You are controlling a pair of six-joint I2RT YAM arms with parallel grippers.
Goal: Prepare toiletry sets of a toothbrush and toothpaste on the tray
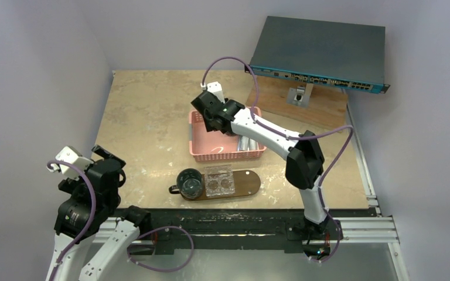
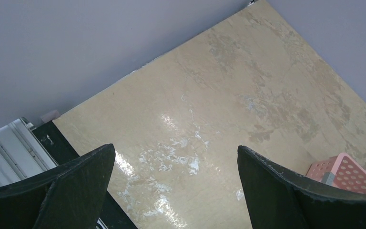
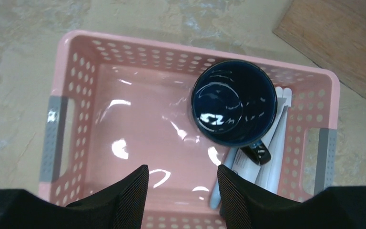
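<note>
Pale blue-grey plastic, slim and long, the toothbrush (image 3: 218,188) lies at the right end of the pink basket (image 3: 76,95). It sits in a small bundle of pale sticks with a flat grey-white piece that I take for the toothpaste (image 3: 242,166) — all partly under a dark blue mug (image 3: 233,102) standing in the basket, so I cannot tell which end carries the bristles. The brush should be light, stiff and probably slick. It lies flat on the glossy floor, so the likeliest hold is across the narrow handle at the free end that pokes out below the mug, near the basket wall. The tube should be light too and soft enough to dent, best pinched across its flat faces. The mug resting on the bundle may drag things along when one is pulled. The right gripper (image 3: 183,191) hangs over the basket floor, its ribbed fingers (image 3: 133,200) parted with nothing between them. The left gripper (image 2: 176,191) is spread wide over bare table (image 2: 219,95), holding nothing. The tray (image 1: 252,182), by the table's near edge and well apart from the bundle, carries a second mug (image 1: 189,182) and a clear dish (image 1: 220,180) — no brush or tube yet.
</note>
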